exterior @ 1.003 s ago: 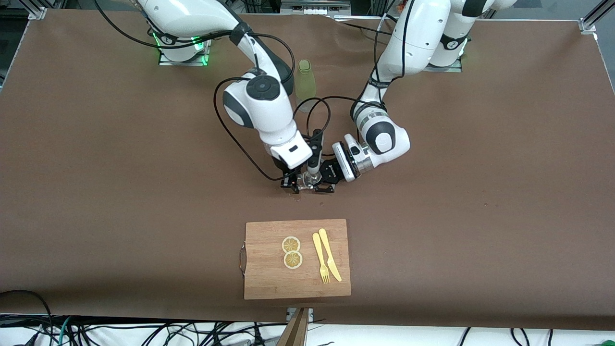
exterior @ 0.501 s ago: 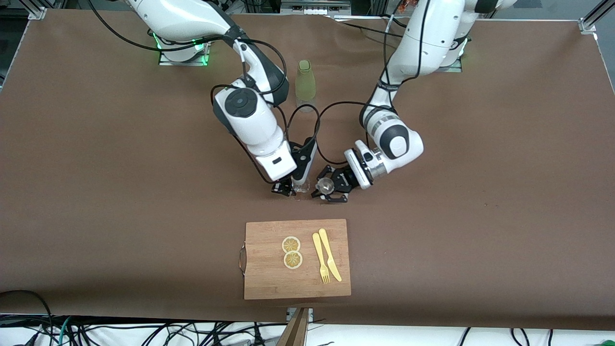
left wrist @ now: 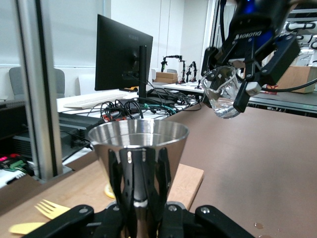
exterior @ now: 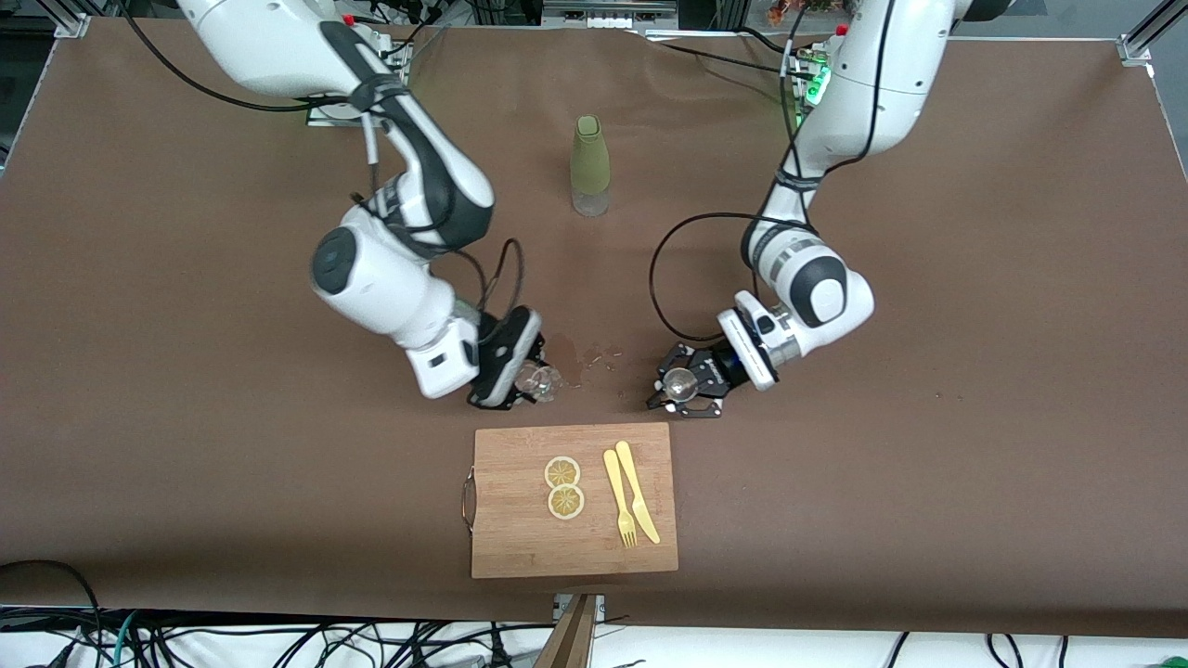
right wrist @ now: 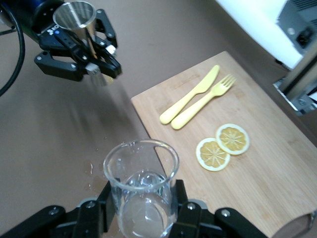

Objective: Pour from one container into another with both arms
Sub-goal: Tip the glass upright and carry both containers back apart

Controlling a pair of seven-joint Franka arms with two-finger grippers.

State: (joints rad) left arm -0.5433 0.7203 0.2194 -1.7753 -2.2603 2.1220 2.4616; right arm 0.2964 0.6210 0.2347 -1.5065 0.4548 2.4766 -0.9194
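All views show liquid: right end effector grips glass, left end effector jigger

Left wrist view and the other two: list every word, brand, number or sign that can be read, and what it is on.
"ROBOTIQ": white lettering on the black body of the right hand, which holds the small glass.
Small pale lettering along the top edge of the black monitor: too small to read.
Small white mark on the left hand, which holds the steel jigger: blurred, unreadable.
Front view: no readable text.

Even bright overhead light, soft shadows; glare on jigger; slight blur near wrist-view edges.
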